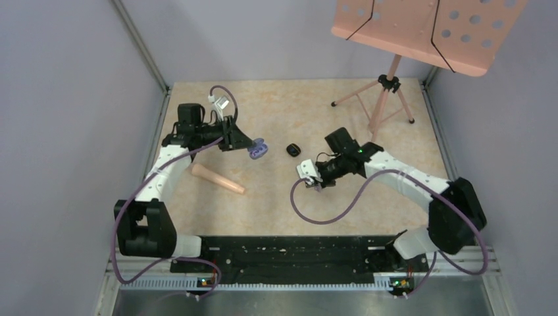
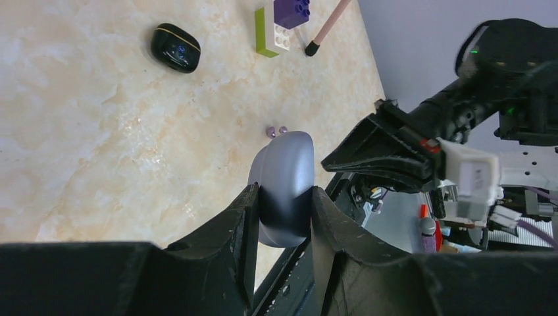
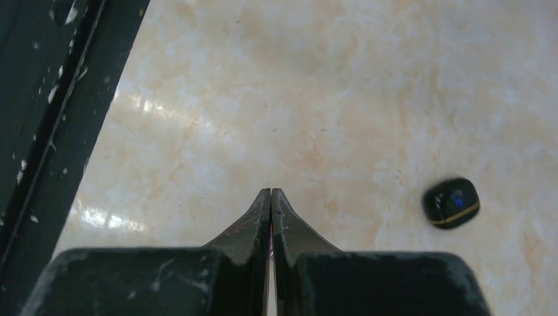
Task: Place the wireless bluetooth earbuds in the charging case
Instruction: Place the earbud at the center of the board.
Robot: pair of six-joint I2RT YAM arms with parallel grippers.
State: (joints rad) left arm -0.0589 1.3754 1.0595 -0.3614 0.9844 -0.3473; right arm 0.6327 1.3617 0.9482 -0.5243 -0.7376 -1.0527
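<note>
My left gripper (image 2: pixel 281 197) is shut on a pale lavender charging case (image 2: pixel 284 172) and holds it above the table; from above, the case (image 1: pixel 258 150) sticks out past the left gripper (image 1: pixel 251 148). Two tiny pale purple earbuds (image 2: pixel 276 131) lie side by side on the table just beyond the case. My right gripper (image 3: pixel 271 193) is shut over bare table, its jaws pressed together; from above, the right gripper (image 1: pixel 318 185) sits right of the case. Black earbuds are not visible.
A closed black case with a gold line (image 1: pixel 293 149) (image 3: pixel 451 203) lies between the arms. A peach cone (image 1: pixel 217 178) lies by the left arm. A purple, white and lime-green block (image 2: pixel 281 23) and a music stand (image 1: pixel 388 85) are at the back. A black rail (image 3: pixel 46 99) runs along the near edge.
</note>
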